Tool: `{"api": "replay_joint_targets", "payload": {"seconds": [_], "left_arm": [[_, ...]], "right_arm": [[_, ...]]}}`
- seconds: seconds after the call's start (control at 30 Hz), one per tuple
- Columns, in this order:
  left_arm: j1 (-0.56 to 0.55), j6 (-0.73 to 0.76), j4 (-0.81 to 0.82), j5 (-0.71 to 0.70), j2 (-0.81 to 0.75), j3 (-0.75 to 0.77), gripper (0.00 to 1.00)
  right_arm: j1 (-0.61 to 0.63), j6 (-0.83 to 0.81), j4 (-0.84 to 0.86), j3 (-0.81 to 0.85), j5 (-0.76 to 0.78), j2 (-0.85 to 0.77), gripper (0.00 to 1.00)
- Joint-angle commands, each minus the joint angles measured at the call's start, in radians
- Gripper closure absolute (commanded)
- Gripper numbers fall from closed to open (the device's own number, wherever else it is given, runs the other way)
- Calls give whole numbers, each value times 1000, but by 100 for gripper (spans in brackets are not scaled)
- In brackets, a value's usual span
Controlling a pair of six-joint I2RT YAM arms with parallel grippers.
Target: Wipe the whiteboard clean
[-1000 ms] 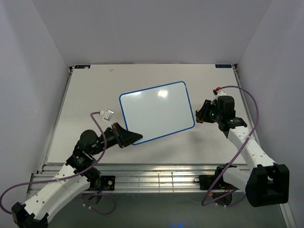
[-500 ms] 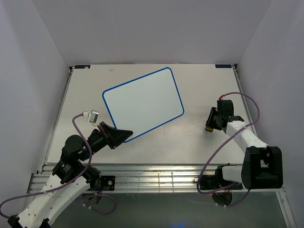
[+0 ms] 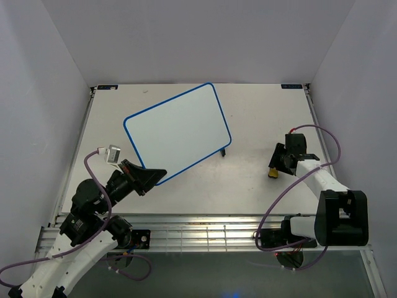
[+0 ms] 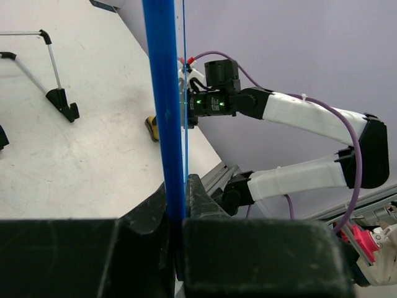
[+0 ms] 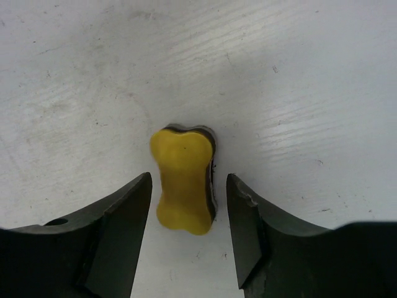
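Whiteboard (image 3: 177, 133) swung toward the worktop's (image 3: 260, 112) far-left corner, pinched in my left tool (image 3: 154, 176); my right tool (image 3: 277, 166) straddles the eraser (image 5: 184, 180), spread, well to its right.

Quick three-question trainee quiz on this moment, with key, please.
1. True or false: the left end effector is shut on the edge of the blue-framed white rectangular whiteboard.
2. Under the right end effector, the yellow bone-shaped eraser block is: A gripped and lifted; B lying on the white table between open jaws; C resting on the whiteboard.
3. Fill in: writing visible on the whiteboard from the top view: ____.
Key: 1 true; 2 B; 3 none.
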Motion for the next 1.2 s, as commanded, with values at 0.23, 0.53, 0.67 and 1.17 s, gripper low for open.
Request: {"api": "replay_joint_targets", "payload": {"seconds": [0.23, 0.53, 0.67, 1.17], "left_arm": [[-4, 28, 24, -34, -8, 28, 100], [-4, 46, 64, 24, -5, -38, 100], [-4, 36, 162, 78, -15, -119, 100], [-4, 209, 683, 164, 298, -177, 100]], "right_arm": [[-3, 5, -82, 31, 19, -147, 29], [-3, -65, -179, 111, -232, -385, 21], [-3, -59, -190, 90, -436, -515, 16], [-3, -54, -283, 74, -605, -745, 2]]}}
